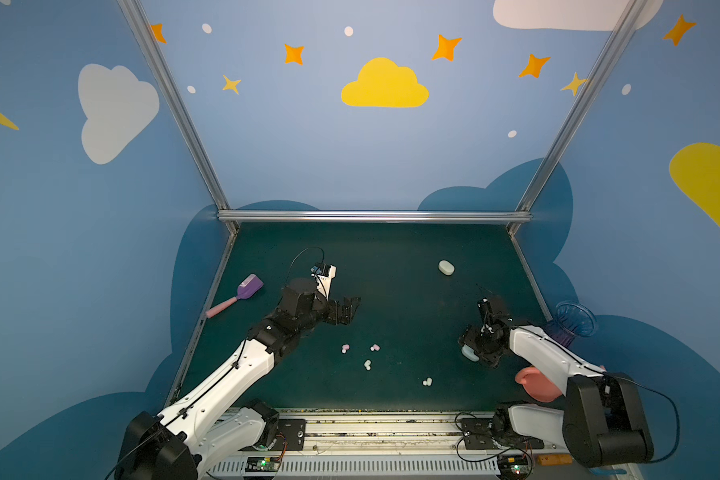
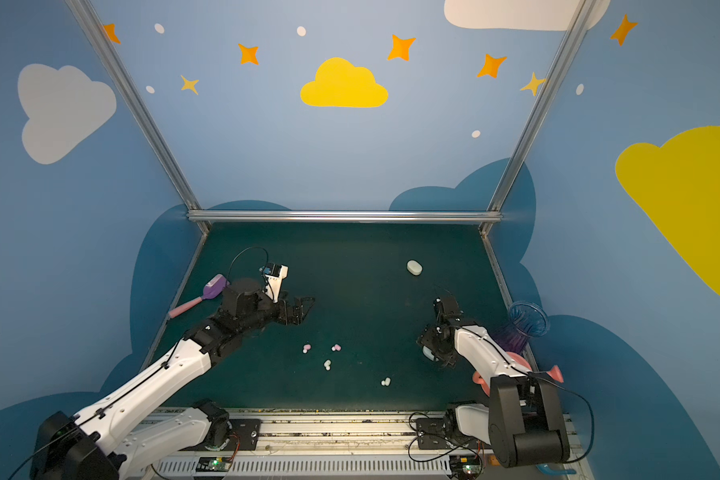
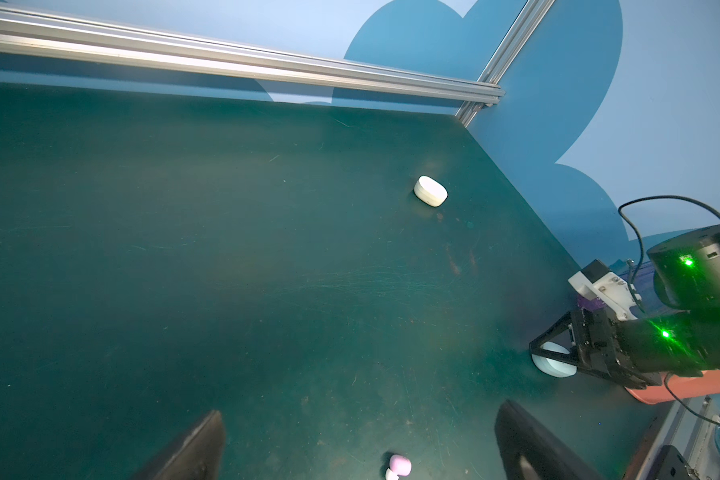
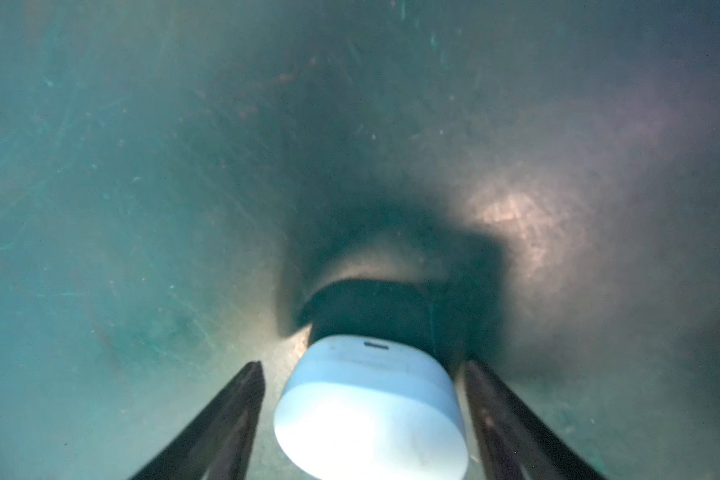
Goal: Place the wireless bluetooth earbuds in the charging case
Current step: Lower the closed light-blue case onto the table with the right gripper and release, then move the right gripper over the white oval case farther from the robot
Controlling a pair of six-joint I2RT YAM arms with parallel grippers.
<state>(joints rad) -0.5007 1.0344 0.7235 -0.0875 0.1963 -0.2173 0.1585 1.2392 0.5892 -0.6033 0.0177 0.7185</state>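
Observation:
Several tiny earbuds lie loose on the green mat near its front middle: pink ones (image 1: pixel 345 348) (image 1: pixel 375 347) and whitish ones (image 1: pixel 367 365) (image 1: pixel 427 381). In the left wrist view one pink earbud (image 3: pixel 400 464) lies on the mat between the fingers of my left gripper (image 3: pixel 362 409), which hangs open and empty above it. A pale blue charging case (image 4: pixel 371 415), lid closed, rests on the mat at the right. My right gripper (image 4: pixel 362 365) straddles it, open, with a gap showing beside one finger (image 4: pixel 242 399). A white case (image 1: pixel 446 267) sits closed at the back right.
A purple scoop with a pink handle (image 1: pixel 242 293) lies at the mat's left edge. A clear blue ribbed cup (image 1: pixel 574 322) and a pink object (image 1: pixel 535 384) sit by the right edge under the right arm. An aluminium rail (image 1: pixel 371 216) bounds the back.

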